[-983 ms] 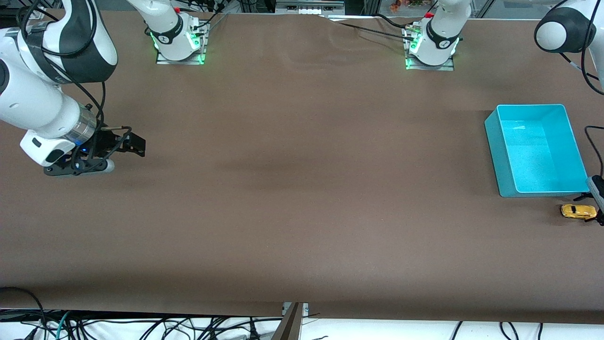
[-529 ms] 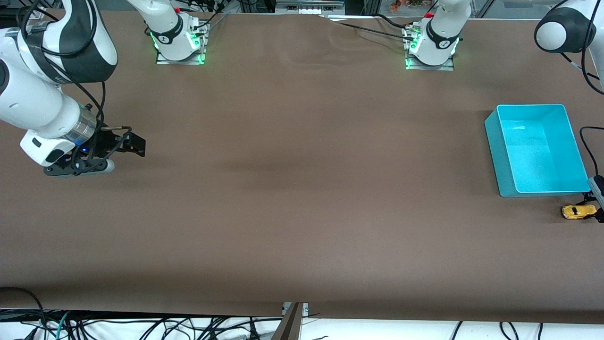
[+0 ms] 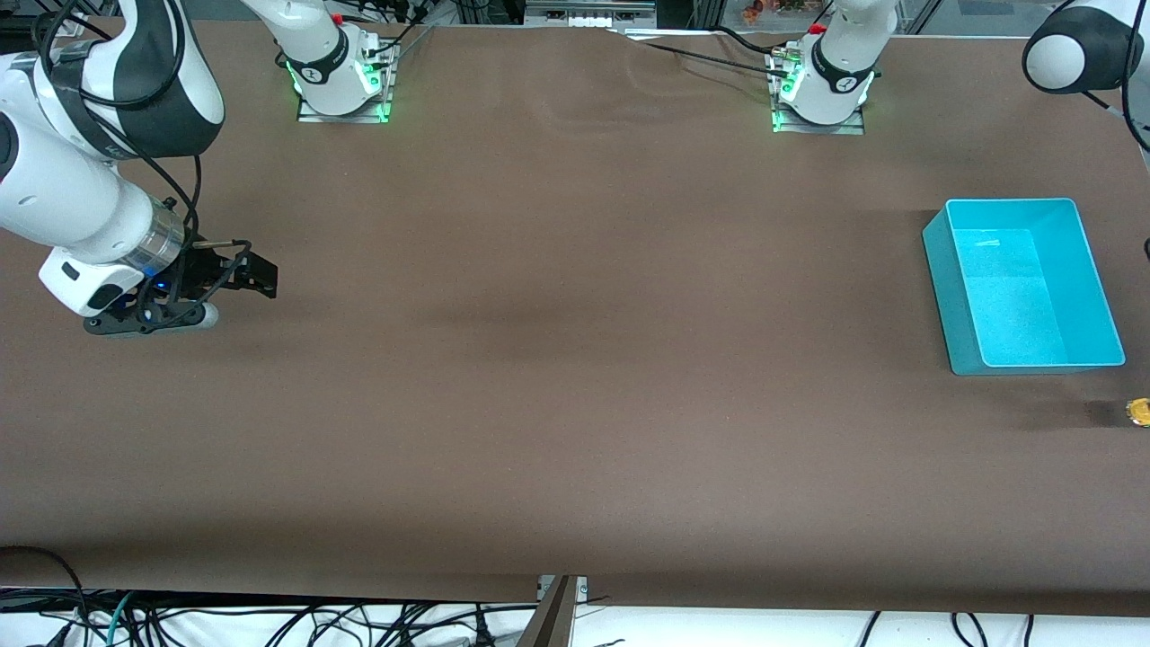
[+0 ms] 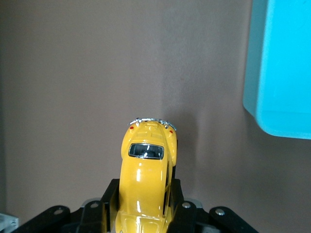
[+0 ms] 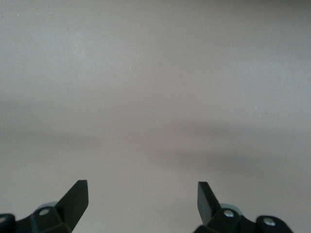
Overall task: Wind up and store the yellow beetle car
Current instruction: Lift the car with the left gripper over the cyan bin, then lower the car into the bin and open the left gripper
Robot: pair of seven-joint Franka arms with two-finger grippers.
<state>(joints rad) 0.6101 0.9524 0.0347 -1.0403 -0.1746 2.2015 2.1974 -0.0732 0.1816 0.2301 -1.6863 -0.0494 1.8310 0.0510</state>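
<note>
The yellow beetle car (image 4: 146, 170) sits between the fingers (image 4: 111, 199) of my left gripper (image 4: 145, 196), which is shut on its sides. In the front view only a sliver of the car (image 3: 1139, 412) shows at the picture's edge, nearer the camera than the teal bin (image 3: 1024, 283); the left gripper itself is out of that view. The car's wheels are clear of the table. The bin's corner (image 4: 282, 73) shows beside the car in the left wrist view. My right gripper (image 3: 247, 277) waits open and empty high over the table at the right arm's end, also seen in its wrist view (image 5: 143, 194).
The teal bin holds nothing. The brown table (image 3: 575, 359) spreads between the two arms. Cables hang along the table's near edge (image 3: 269, 620).
The left gripper has drawn the yellow car toward the left arm's end of the table, almost out of the front view. The right arm has not moved.
</note>
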